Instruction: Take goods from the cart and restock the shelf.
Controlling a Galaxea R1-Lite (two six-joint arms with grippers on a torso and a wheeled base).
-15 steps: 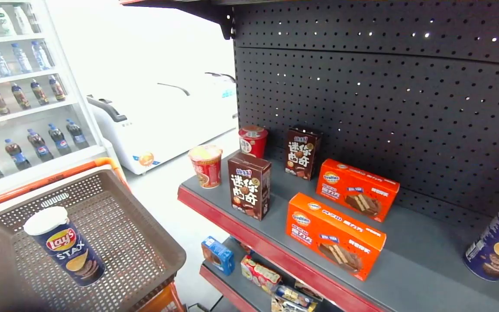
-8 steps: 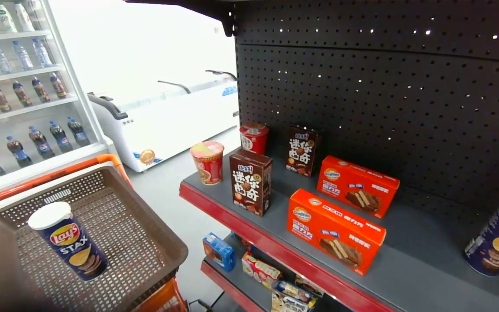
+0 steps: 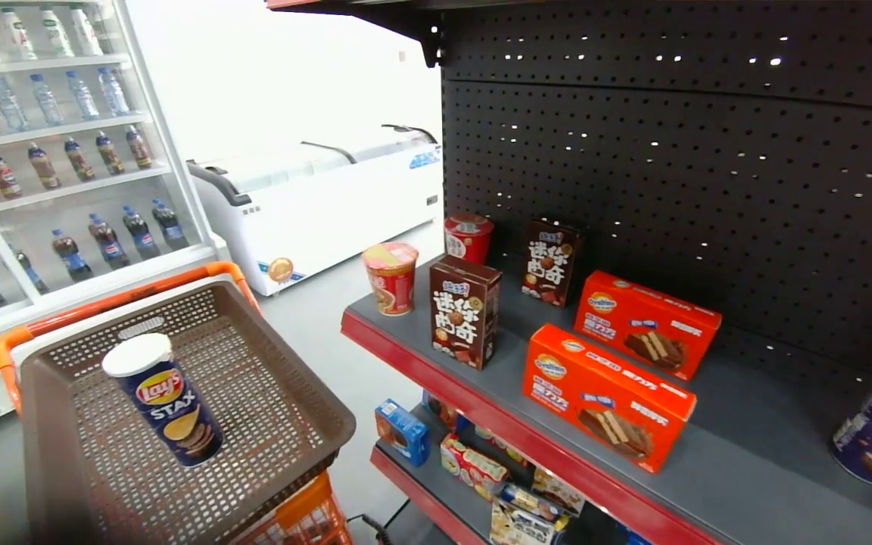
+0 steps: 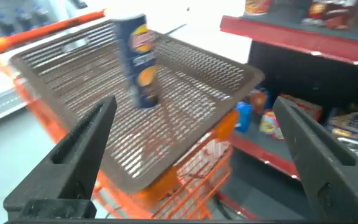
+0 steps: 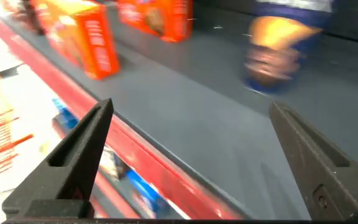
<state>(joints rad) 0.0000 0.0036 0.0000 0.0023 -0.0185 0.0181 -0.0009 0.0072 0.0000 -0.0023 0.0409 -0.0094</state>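
Chip can (image 3: 163,397), blue tube w/ white lid, stands upright in brown perforated cart basket (image 3: 269,378), ahead of left gripper (image 4: 194,106), well apart from its wide-spread fingers. Right gripper (image 5: 191,107) spread wide, holding nothing, over grey shelf (image 3: 739,469).

head camera: shifted | cart (image 3: 284,378) and shelf (image 3: 708,484): appear further right in view
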